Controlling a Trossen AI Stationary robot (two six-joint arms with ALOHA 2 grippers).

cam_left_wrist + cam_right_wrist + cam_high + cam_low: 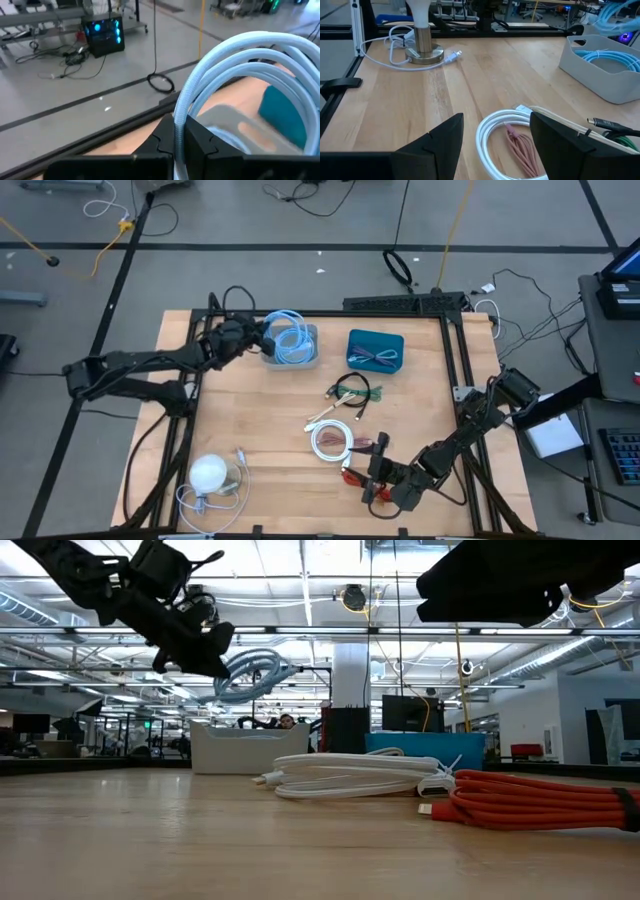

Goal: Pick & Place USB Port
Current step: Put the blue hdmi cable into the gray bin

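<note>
Left gripper [262, 338] clamped on light-blue coiled cable [290, 337], held over grey bin [308, 356] at far left of worktop [260, 430], likely for dropping in. Right gripper [378, 476] part open, empty, low over red cable [530, 808] near right, probably next pick.
</note>
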